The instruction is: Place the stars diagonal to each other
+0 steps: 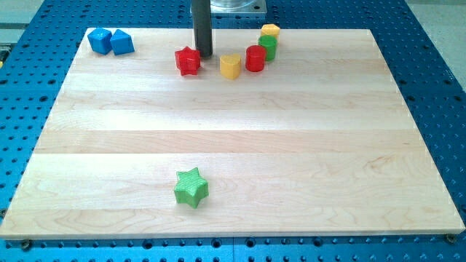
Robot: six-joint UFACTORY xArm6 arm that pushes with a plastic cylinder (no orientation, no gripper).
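A red star block (187, 60) lies near the view's top, left of centre. A green star block (191, 187) lies near the view's bottom, almost straight below the red one. My tip (204, 56) stands just to the right of the red star, touching it or very close. The rod rises from there out of the view's top.
A yellow block (230, 66) and a red cylinder-like block (255, 58) lie right of my tip. A green block (267, 47) and a yellow block (270, 31) sit behind them. Two blue blocks (110, 41) lie at the top left corner of the wooden board (233, 138).
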